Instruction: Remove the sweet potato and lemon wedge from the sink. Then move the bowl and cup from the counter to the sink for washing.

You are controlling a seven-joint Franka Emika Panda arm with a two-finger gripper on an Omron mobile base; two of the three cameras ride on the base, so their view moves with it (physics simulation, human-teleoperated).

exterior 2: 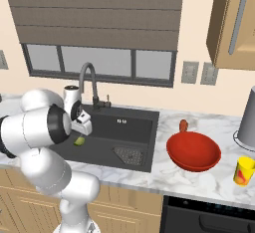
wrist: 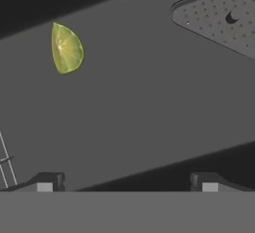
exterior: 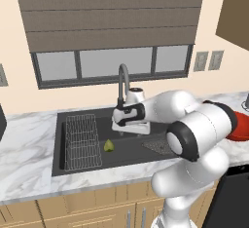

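The lemon wedge (exterior: 109,145) (exterior 2: 78,141) lies on the floor of the dark-grey sink (exterior: 78,166) (exterior 2: 144,142), next to the wire rack. My gripper (exterior: 125,129) (exterior 2: 82,127) (wrist: 128,183) hangs open over the basin with nothing between its fingers. In the hand view the lemon wedge (wrist: 66,49) lies ahead and to the left of the gap. The sweet potato (exterior 2: 184,125) rests on the counter just behind the red bowl (exterior 2: 193,151) (exterior: 241,128), right of the sink. The yellow cup (exterior 2: 244,171) stands upright near the counter's front right.
The dark arched faucet (exterior: 121,81) (exterior 2: 88,80) rises behind the sink, close to my hand. A wire rack (exterior: 82,142) (wrist: 5,167) fills the basin's left part and a drain grate (exterior: 158,145) (exterior 2: 130,155) (wrist: 224,18) its right corner. A grey vessel (exterior 2: 248,117) stands far right.
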